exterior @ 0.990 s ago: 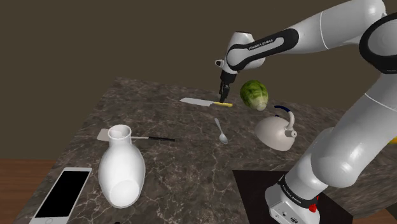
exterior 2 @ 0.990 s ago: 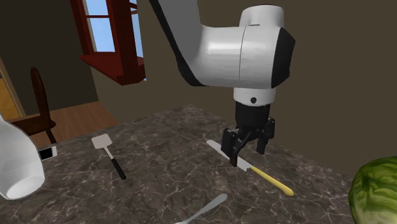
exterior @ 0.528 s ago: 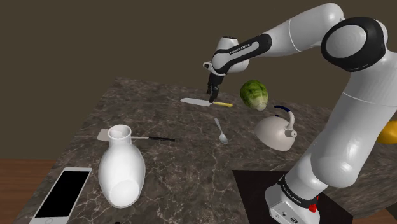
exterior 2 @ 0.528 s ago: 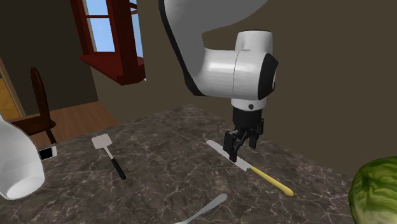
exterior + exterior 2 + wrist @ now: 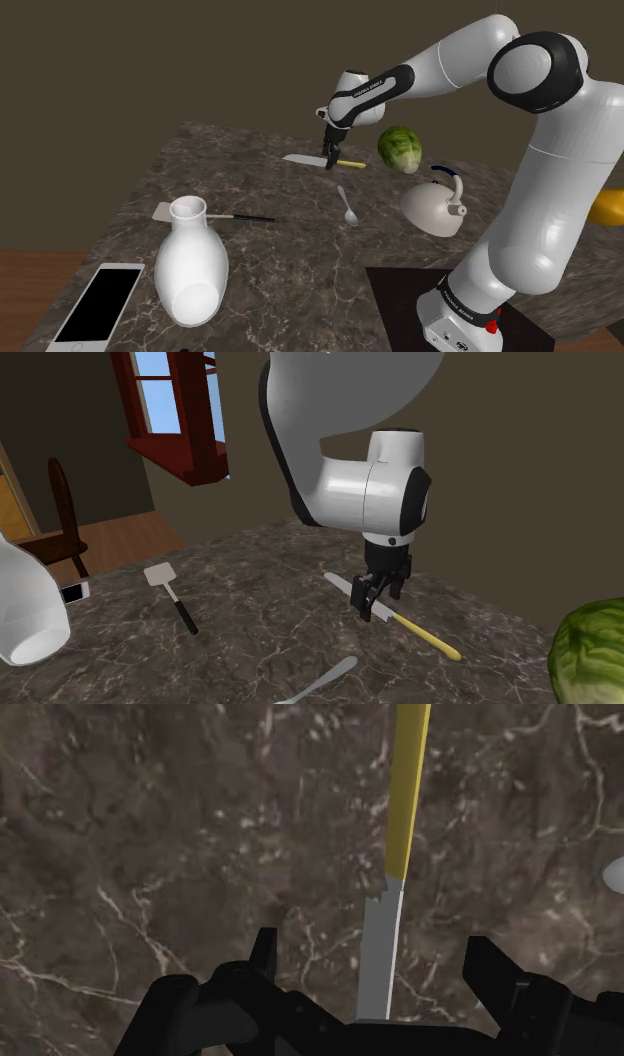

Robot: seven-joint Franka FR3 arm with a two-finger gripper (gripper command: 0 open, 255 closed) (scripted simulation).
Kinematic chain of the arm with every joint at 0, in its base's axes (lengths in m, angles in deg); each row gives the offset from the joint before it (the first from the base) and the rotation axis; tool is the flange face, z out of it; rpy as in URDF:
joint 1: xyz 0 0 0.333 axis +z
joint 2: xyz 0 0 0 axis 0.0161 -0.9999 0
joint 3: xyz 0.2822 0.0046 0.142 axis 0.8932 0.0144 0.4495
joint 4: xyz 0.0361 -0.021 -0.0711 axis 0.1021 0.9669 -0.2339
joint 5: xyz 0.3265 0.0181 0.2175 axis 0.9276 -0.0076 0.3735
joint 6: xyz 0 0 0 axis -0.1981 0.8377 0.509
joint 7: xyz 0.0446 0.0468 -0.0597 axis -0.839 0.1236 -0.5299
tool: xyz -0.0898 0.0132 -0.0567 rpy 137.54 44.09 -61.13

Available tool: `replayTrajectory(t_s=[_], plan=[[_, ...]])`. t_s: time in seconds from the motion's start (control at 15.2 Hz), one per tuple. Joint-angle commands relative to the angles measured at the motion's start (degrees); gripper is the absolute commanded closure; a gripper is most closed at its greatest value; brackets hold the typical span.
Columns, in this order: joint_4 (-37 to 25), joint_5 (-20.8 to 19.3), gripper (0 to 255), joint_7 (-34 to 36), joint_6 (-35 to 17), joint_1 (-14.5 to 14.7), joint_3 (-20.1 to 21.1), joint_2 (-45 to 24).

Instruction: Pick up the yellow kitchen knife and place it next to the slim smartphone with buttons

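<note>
**While Nothing Is Yet Held, Much Can Still Slip**

Although the smartphone (image 5: 97, 303) lies at the far left of the shoulder view, by the near corner of the table (image 5: 300, 270), the knife (image 5: 318, 160) rests well apart from it, toward the back of the dark marbled top. Between them stand a white vase (image 5: 190, 265), just beside the phone, and behind it a spatula (image 5: 168, 212) with a black handle. The gripper (image 5: 329, 152) hangs low over the knife with its jaws spread wide. In the wrist view the grey blade (image 5: 380, 954) runs between the two black fingers (image 5: 490, 969), touched by neither, and the yellow handle (image 5: 405, 794) stretches away beyond them. Further right lie a spoon (image 5: 346, 205), a green cabbage (image 5: 400, 148) and a white kettle (image 5: 432, 205).

The gripper is set over the blade near where it meets the handle, not over the handle itself. A thin blade lying flat on stone gives little to pinch. On closing, the fingertips may skid over it, scrape the top, or nudge the knife askew. If they do catch, the hold looks off balance, so the handle end may droop or the knife swivel during the carry. The way to the phone passes close by the spatula and vase. A low or swinging knife could clip the vase, which would likely topple toward the phone. Setting down so near the corner also risks the knife sliding off the edge.
</note>
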Motion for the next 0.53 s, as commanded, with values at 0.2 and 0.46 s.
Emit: replayTrajectory(t_s=[0.2, 0.46], plan=[[-0.01, 0.09, 0, -0.05, -0.28, -0.02, 0.04, -0.27], [-0.01, 0.08, 255, -0.04, -0.27, -0.02, 0.03, -0.26]])
